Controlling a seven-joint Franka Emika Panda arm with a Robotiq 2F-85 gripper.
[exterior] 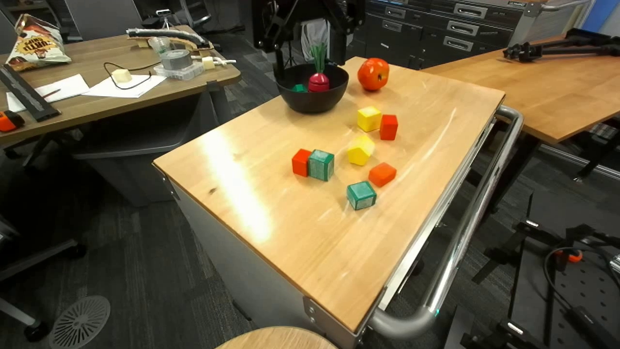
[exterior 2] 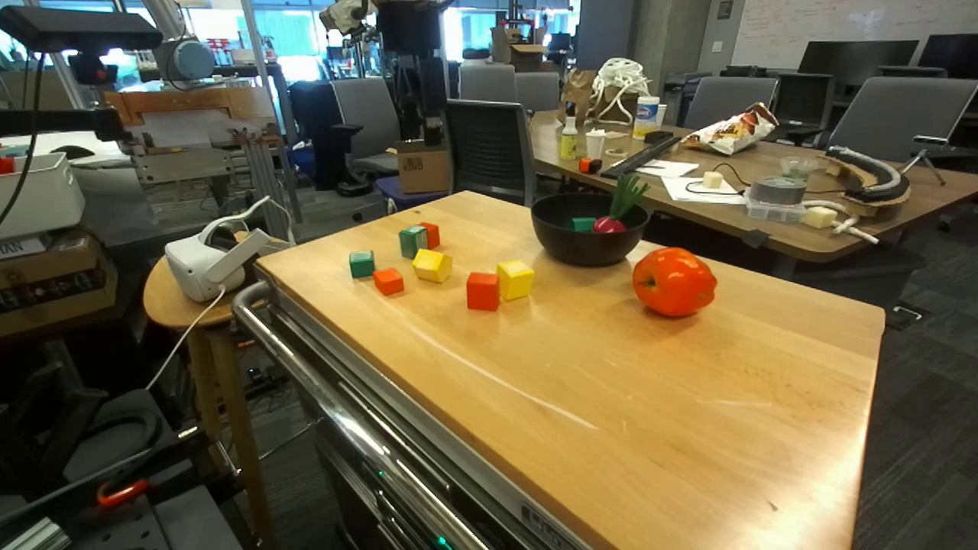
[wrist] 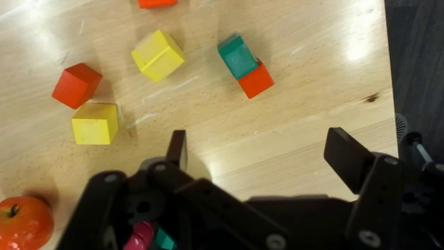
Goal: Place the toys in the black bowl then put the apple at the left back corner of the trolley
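Radish and green block sit in the bowl, presumably sorted; apple beside it likely waits till last; hand wide, gripping nothing, probably for blocks outside it.

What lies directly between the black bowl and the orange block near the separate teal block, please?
A yellow block lies between the black bowl and the orange block, shown in an exterior view.

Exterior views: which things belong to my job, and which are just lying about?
Job: trolley; black bowl, holding a teal block and a radish toy; two loose teal blocks, two yellow blocks, three red-orange blocks; apple.
Lying about: chip bag, tape roll and small bottle, all on the neighbouring desk.
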